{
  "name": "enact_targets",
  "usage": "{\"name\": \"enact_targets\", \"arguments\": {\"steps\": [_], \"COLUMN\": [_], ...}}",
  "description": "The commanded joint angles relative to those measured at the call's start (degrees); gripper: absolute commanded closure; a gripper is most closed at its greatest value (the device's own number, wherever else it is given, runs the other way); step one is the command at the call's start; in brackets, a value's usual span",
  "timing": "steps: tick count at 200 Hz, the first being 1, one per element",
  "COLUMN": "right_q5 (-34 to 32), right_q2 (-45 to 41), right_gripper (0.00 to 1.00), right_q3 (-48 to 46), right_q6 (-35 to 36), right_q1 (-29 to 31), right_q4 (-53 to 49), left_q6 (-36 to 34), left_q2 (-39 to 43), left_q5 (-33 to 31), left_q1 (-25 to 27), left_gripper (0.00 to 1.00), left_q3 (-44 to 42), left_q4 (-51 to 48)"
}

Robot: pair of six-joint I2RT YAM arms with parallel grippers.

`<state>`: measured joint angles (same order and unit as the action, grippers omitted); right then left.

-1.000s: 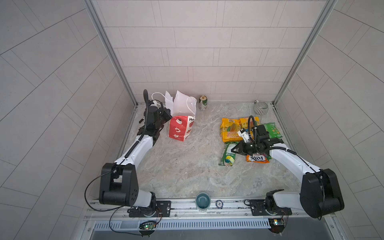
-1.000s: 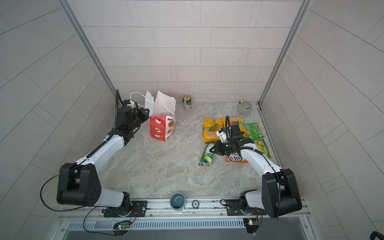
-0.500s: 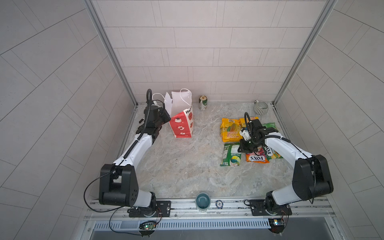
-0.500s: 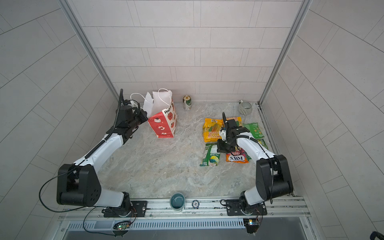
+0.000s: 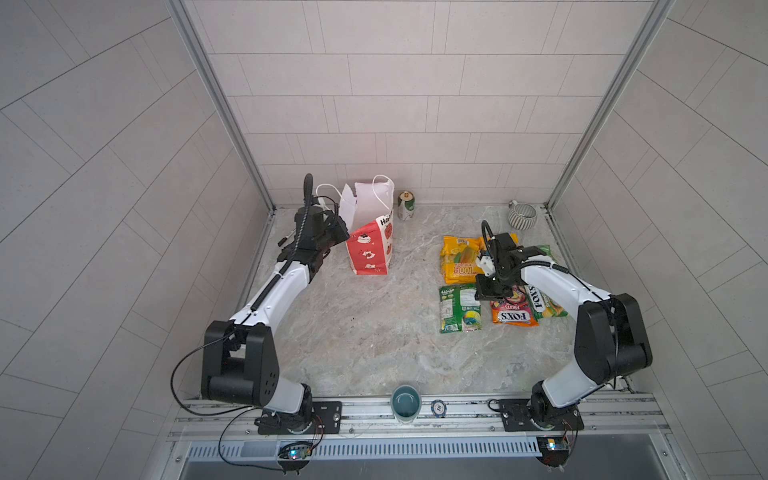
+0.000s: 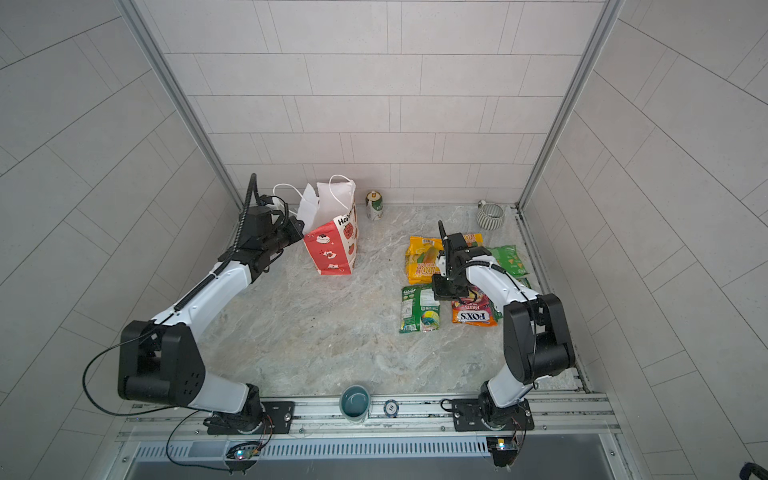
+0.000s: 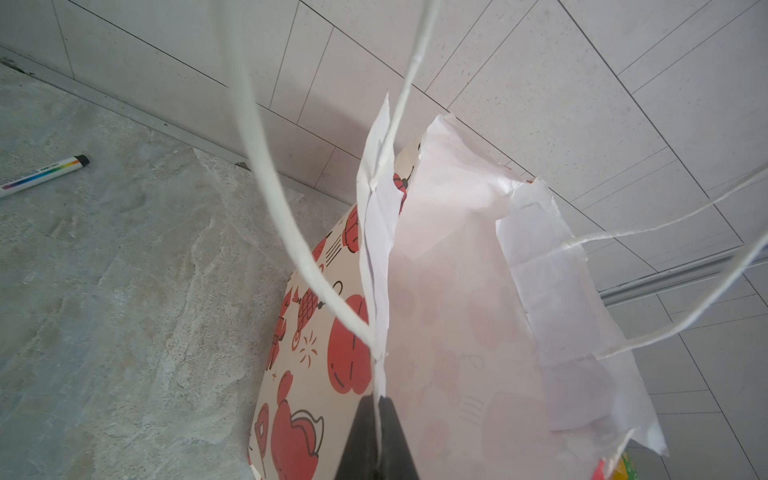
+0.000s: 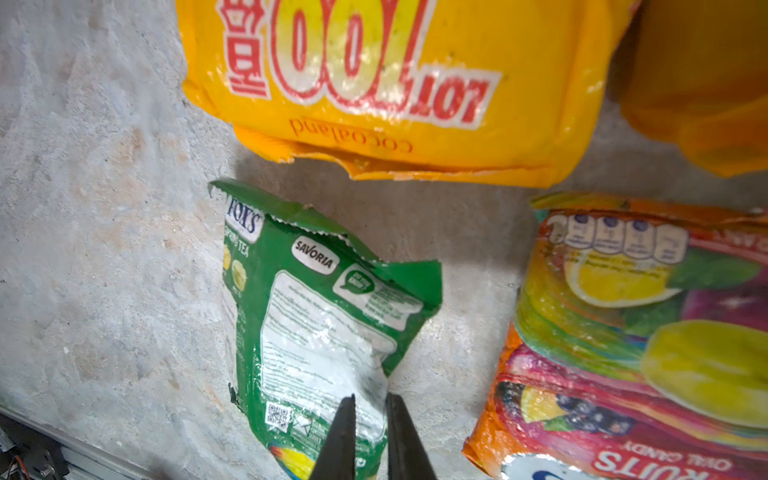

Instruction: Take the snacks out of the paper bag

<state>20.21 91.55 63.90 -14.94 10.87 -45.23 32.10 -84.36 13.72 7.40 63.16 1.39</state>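
Pinching creased paper bag [image 7: 457, 311]: left end effector [image 7: 377, 402] | glossy crinkled green packet [image 8: 324, 316]

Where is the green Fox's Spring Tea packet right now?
In both top views the Spring Tea packet lies flat right of centre, in front of the yellow "100" packet and left of the red-orange Fox's packet.

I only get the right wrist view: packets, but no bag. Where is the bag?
Observer: In both top views the paper bag stands at the back left of the table, mouth open.
Operator: Is anything holding it?
Observer: Yes, the left hand is shut on its rim, close to a cord handle.
Operator: How many packets are out?
Observer: Six snack packets lie on the table's right side, in both top views.
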Motion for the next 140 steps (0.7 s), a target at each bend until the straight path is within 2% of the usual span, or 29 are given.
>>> {"name": "enact_targets", "arguments": {"steps": [1, 22, 32, 46, 71, 81, 110, 121, 140], "right_q5": [-1.8, -1.9, -2.3, -2.8, -2.1, -2.0, -0.4, -0.3, 1.6], "right_q2": [1.4, 1.9, 2.0, 1.8, -1.1, -2.6, -6.0, -7.4, -10.1], "right_gripper": [0.86, 0.87, 0.87, 0.87, 0.81, 0.79, 0.75, 0.73, 0.70], "right_q3": [1.2, 1.9, 2.3, 2.9, 3.0, 2.9, 2.0, 1.3, -0.9], "right_q6": [1.2, 1.3, 1.2, 1.0, 0.6, -0.1, -3.2, -5.9, -11.1], "right_q1": [0.3, 0.4, 0.4, 0.3, 1.1, 1.5, 1.7, 1.7, 1.8], "right_q4": [-1.1, -0.7, -0.6, -1.1, -0.6, 0.3, 5.9, 10.3, 21.7], "left_q6": [1.5, 1.5, 1.4, 1.0, -0.4, -0.8, -3.5, -4.2, -4.7], "left_q2": [0.2, 0.8, 1.3, 2.2, 4.5, 5.4, 7.3, 8.0, 9.3], "left_q5": [-0.6, -1.0, -1.7, -1.8, -3.8, -4.4, -5.3, -5.6, -5.2], "left_q1": [1.1, 1.2, 1.1, 1.2, 1.2, 1.2, 1.1, 1.0, 1.0], "left_gripper": [1.00, 0.99, 0.93, 0.88, 0.65, 0.52, 0.28, 0.22, 0.21], "left_q3": [-0.5, -0.8, -1.1, -1.9, -3.1, -4.0, -4.3, -3.7, -2.4], "left_q4": [0.3, 0.6, 0.6, 1.1, 1.8, 2.8, 3.3, 3.4, 3.9]}}
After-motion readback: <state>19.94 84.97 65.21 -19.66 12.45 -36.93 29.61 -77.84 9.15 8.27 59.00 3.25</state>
